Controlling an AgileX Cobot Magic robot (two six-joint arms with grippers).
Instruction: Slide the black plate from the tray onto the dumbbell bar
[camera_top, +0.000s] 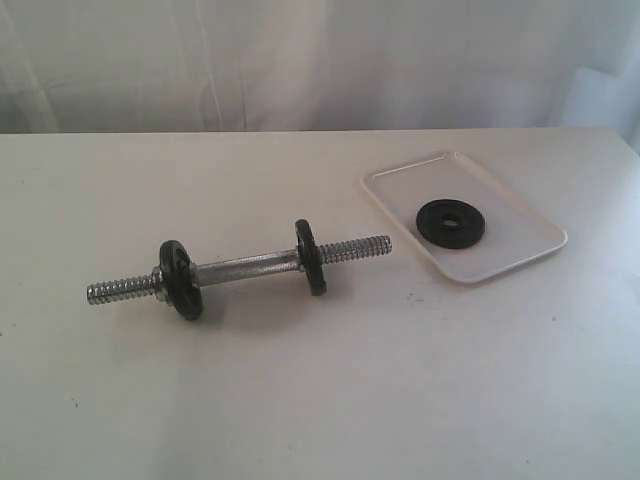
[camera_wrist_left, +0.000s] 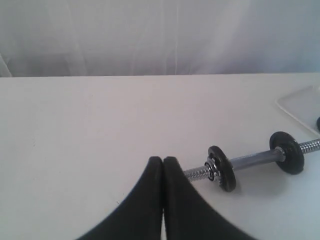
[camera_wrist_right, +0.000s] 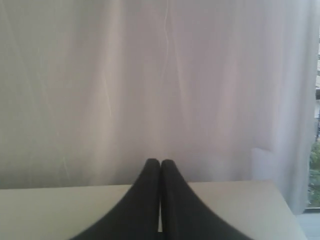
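The black plate (camera_top: 451, 222) lies flat in the white tray (camera_top: 520, 215) at the right of the exterior view. The chrome dumbbell bar (camera_top: 245, 268) rests on the table left of the tray and carries two black discs, one near each threaded end. Neither arm appears in the exterior view. In the left wrist view my left gripper (camera_wrist_left: 163, 160) is shut and empty, with the dumbbell bar (camera_wrist_left: 252, 160) lying beyond its tips and a corner of the tray (camera_wrist_left: 300, 102) at the edge. My right gripper (camera_wrist_right: 160, 162) is shut and empty, facing the curtain; no task object shows there.
A white curtain (camera_top: 300, 60) hangs behind the far table edge. The white tabletop (camera_top: 320, 400) extends in front of the bar and tray. The right wrist view shows the table's corner (camera_wrist_right: 280, 195) and a strip of window beside the curtain.
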